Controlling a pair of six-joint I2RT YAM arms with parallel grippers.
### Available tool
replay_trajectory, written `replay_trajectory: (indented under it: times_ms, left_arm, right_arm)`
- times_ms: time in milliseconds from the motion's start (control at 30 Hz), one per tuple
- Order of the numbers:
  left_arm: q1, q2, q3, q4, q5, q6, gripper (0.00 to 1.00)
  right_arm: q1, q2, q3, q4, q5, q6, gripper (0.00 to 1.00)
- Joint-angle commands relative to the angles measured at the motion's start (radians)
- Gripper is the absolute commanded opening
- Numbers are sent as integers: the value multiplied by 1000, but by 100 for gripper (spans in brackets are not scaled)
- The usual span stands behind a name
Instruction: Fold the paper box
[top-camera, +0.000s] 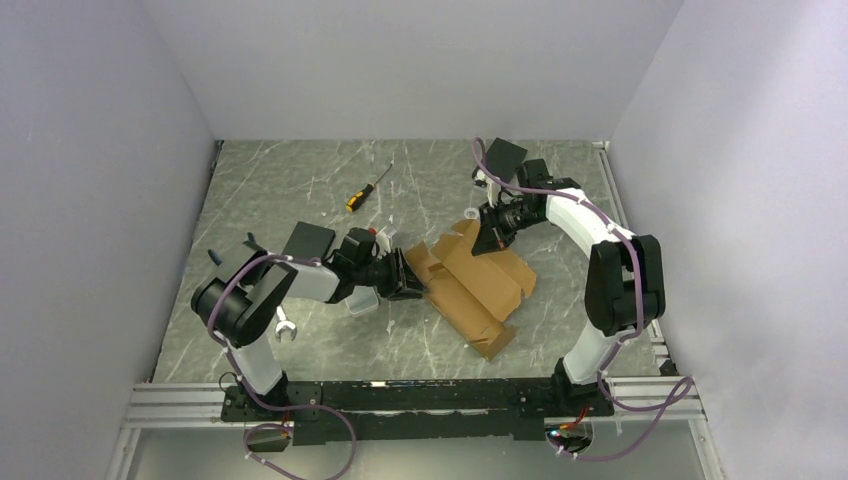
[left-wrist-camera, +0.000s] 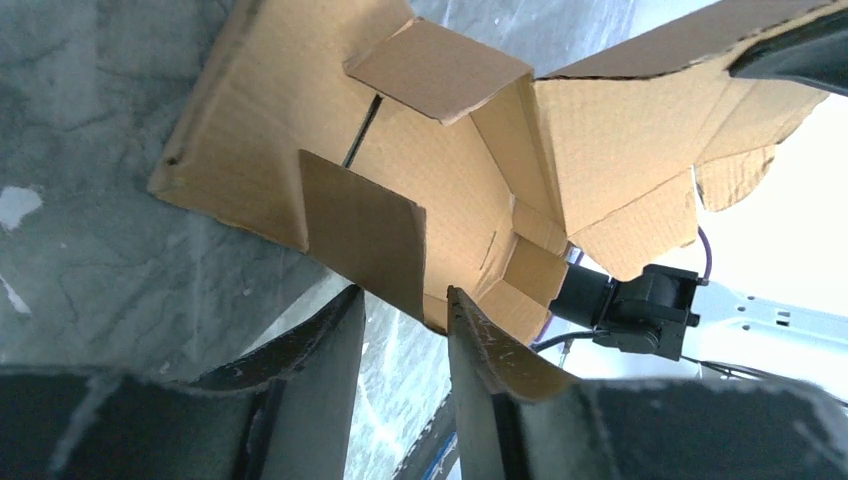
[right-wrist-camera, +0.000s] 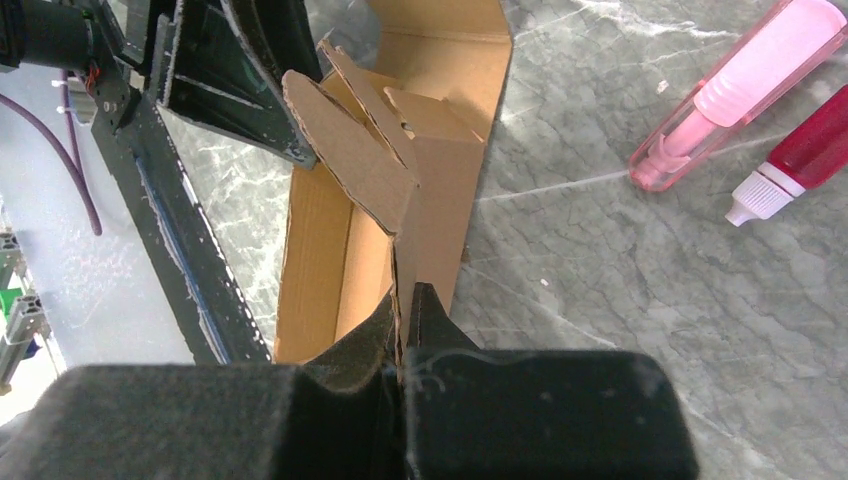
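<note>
Pinching a raised flap edge-on, your right gripper (right-wrist-camera: 405, 305) is clenched on the paper box (right-wrist-camera: 440, 150). The cardboard rises straight out from between its tips.

Left gripper (left-wrist-camera: 405, 320): released, jaws apart. A loose side flap's lower corner dips to the mouth of the gap, and nothing is clamped.

Paper box: tan corrugated die-cut sheet, partly creased, on the marble-patterned table (top-camera: 300, 170) between your two arms. Its flaps stand at different angles and no wall looks locked.

Also present: a pink tube (right-wrist-camera: 735, 95) and a red bottle with a white cap (right-wrist-camera: 800, 150), lying on the table beside the box. A yellow-handled screwdriver (top-camera: 367, 188) lies well apart, toward the far wall.

Hazards, by judgement:
- Closing the left jaws here would catch only a corner, so the flap may buckle off its crease or slip free.
- Pulling hard against the right gripper's thin-edge pinch may tear the flap, or let it slide out so the sheet springs flat.
- Swinging the box sideways may sweep the tube and bottle.
</note>
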Motion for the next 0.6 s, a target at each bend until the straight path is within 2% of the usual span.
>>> replay_trajectory:
  times_ms: [0, 100, 567]
  left_arm:
    - [8, -66, -18, 56, 21, -22, 42]
    - [9, -94, -32, 47, 18, -24, 45]
    - [18, -177, -75, 3, 22, -16, 46]
  right_arm:
    - [2, 11, -14, 37, -6, -7, 0]
    - [2, 16, -16, 39, -2, -8, 0]
    - [5, -4, -31, 70, 30, 6, 0]
